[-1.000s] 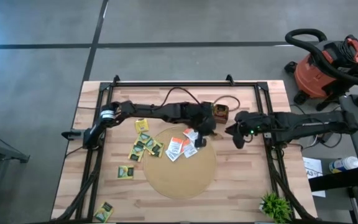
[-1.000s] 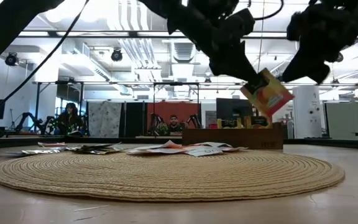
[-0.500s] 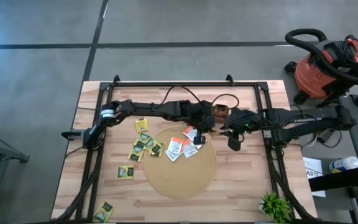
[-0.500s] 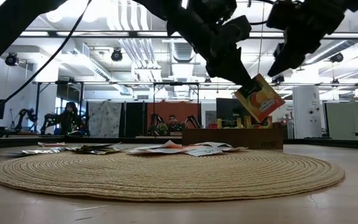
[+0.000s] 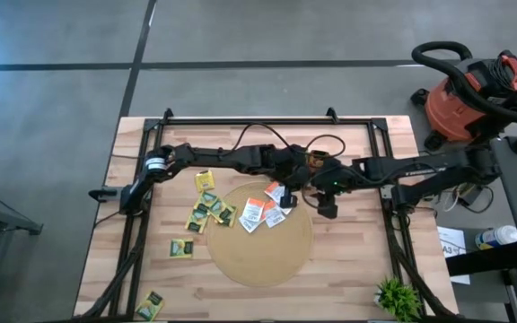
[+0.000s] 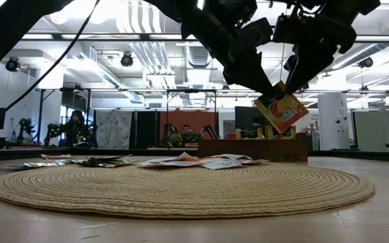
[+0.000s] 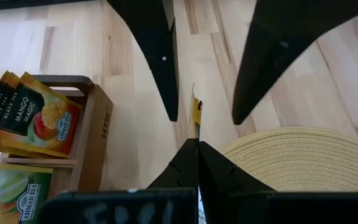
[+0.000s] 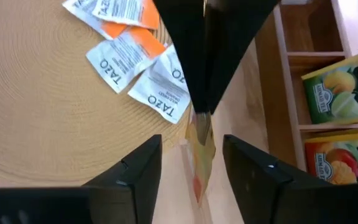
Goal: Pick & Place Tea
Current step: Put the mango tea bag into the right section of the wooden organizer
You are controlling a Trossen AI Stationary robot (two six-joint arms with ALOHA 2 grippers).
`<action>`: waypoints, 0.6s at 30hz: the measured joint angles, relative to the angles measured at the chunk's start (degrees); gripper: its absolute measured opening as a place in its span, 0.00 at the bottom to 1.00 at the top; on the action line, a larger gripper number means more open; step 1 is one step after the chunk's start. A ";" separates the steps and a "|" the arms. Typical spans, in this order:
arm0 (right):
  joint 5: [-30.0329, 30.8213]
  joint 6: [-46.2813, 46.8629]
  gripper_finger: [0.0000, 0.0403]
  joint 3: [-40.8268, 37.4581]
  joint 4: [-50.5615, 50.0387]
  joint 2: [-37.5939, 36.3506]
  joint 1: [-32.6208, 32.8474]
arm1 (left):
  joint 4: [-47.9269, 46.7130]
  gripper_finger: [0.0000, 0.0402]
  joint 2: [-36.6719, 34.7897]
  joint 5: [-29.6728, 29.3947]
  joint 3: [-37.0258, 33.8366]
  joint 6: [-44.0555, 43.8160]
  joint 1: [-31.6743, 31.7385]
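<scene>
While the left gripper (image 6: 270, 86) pinches an orange tea sachet (image 6: 281, 111) by its top edge above the table's right-centre, just in front of the wooden compartment box (image 6: 252, 148), the right gripper (image 8: 191, 155) stands with fingers spread either side of that sachet, not touching it. More sachets (image 5: 263, 212) lie scattered on the round mat (image 5: 258, 251) and on the table (image 5: 348, 251) to its left.

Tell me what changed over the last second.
The right gripper moved in toward the left gripper and opened its fingers on either side of the orange tea sachet. It has not closed on it. The left gripper stayed shut on the sachet; the sachets on the mat did not move.
</scene>
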 joint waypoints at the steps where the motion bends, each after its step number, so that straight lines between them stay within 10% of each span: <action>1: 0.00 -0.04 0.40 0.13 -0.14 0.34 0.02 | -0.07 0.00 0.01 0.00 0.00 0.00 -0.02; 18: -0.34 0.50 0.02 -0.04 -0.63 0.29 -1.11 | 0.24 0.01 0.07 0.00 0.78 -4.04 -0.17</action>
